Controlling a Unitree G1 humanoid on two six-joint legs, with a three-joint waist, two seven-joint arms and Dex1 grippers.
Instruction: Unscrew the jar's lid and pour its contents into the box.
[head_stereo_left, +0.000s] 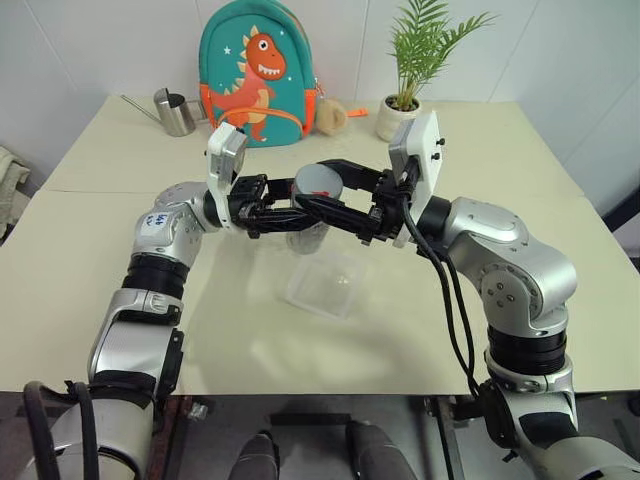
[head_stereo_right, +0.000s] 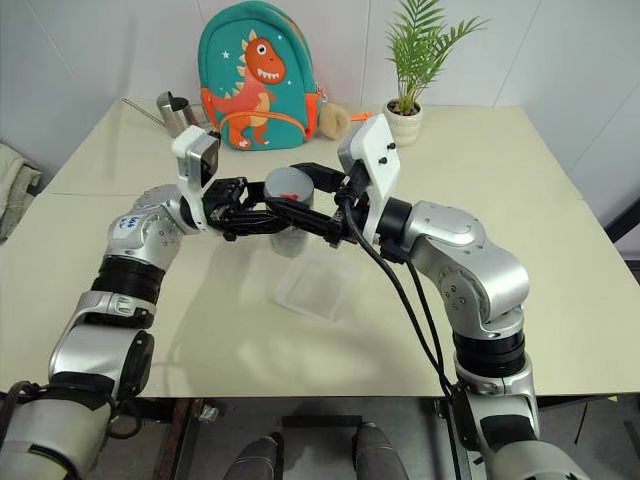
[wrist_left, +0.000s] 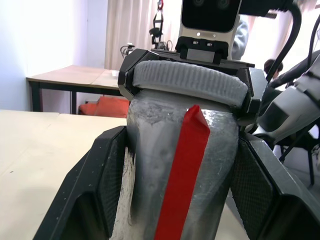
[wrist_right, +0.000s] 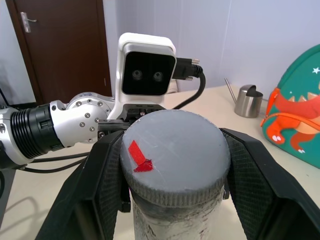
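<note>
Bright, even light; soft shadows on the table (head_stereo_left: 560, 300).

We see a cream table (head_stereo_left: 520, 300), seamed where two tops meet, set against white walls (head_stereo_left: 560, 50). On its far edge: teal dinosaur backpack (head_stereo_left: 255, 70), steel watering can (head_stereo_left: 176, 112), potted palm (head_stereo_left: 412, 70). The wrist views give us a dark brown door (wrist_right: 60, 45), pale curtains (wrist_left: 135, 30), another desk (wrist_left: 75, 77).

My two arms reach inward and meet in front of me, raised. My left hand (head_stereo_left: 285, 218) points right, fingers clamped around something; my right hand (head_stereo_left: 335, 190) points left, fingers closed around the top of it.
</note>
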